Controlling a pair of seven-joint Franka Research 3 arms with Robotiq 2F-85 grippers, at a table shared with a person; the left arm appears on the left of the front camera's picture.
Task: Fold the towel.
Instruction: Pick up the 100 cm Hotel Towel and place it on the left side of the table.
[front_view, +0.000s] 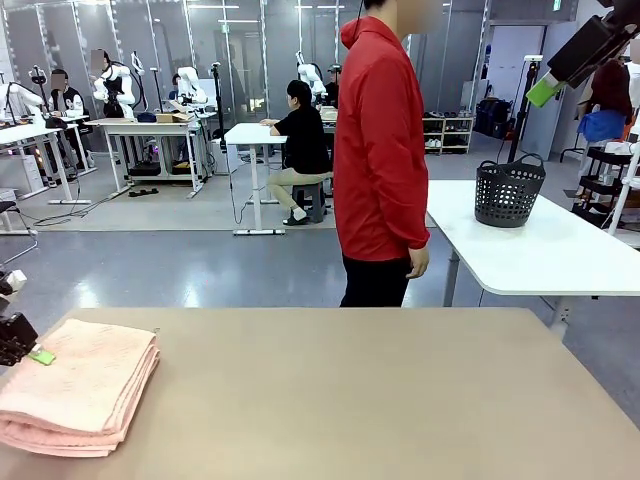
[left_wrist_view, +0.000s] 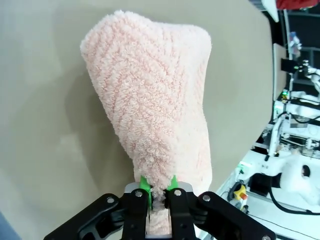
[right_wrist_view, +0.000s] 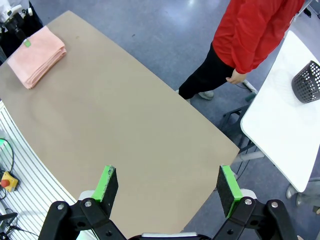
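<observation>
Your left gripper (left_wrist_view: 160, 199) pinches the folded towel (front_view: 78, 400) at the desk's (front_view: 380, 400) left edge; release next. Right gripper (right_wrist_view: 167, 187) gapes empty.

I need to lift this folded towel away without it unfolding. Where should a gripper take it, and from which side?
Probably the rounded fold edge of the towel, approached from the table's open middle: layers join there. The left gripper is pinching an edge.

One folded towel (front_view: 80, 398), one beige table (front_view: 380, 400), one basket (front_view: 508, 191), one person (front_view: 380, 150)
</observation>
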